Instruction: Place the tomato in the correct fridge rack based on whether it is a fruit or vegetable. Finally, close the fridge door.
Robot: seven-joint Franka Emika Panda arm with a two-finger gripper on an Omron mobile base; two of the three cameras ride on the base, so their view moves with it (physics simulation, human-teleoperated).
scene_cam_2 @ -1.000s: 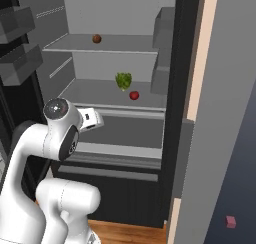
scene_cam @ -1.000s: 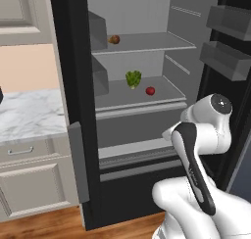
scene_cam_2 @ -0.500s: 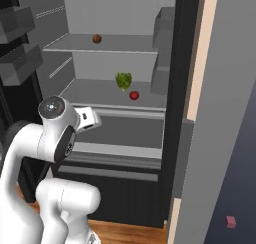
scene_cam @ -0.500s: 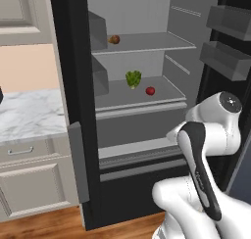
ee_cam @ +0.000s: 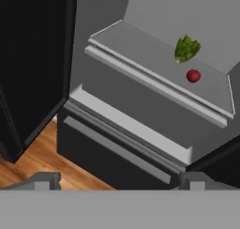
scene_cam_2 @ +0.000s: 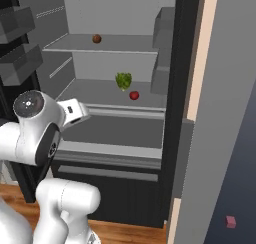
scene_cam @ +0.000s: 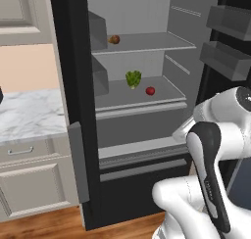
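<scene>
The tomato [scene_cam: 150, 90] [scene_cam_2: 134, 95] [ee_cam: 193, 75] is a small glossy red ball lying on the fridge rack [scene_cam: 115, 95] [scene_cam_2: 97, 90] [ee_cam: 136, 47], the broad grey shelf with a paler front lip. It rests just beside a green leafy bunch [scene_cam: 133, 79] [scene_cam_2: 123, 80] [ee_cam: 187, 48]. My gripper [ee_cam: 119, 181] hangs outside the fridge, below and in front of that rack, well away from the tomato. Its two fingertips [ee_cam: 44, 179] stand far apart with nothing between them. The white hand [scene_cam_2: 75, 113] points toward the fridge interior.
A brown round item [scene_cam: 114, 39] [scene_cam_2: 96, 38] lies on the shelf above. Both fridge doors stand wide: one dark door [scene_cam: 68, 110] [scene_cam_2: 220, 113], the other carrying grey bins [scene_cam: 230, 37] [scene_cam_2: 20, 28]. A marble counter [scene_cam: 29, 110] with cabinets lies left. Wooden floor [ee_cam: 42, 162] runs below.
The arm's elbow and hand have drawn back a little from the fridge, rightward in the left base view. The tomato and leafy bunch have stayed put.
</scene>
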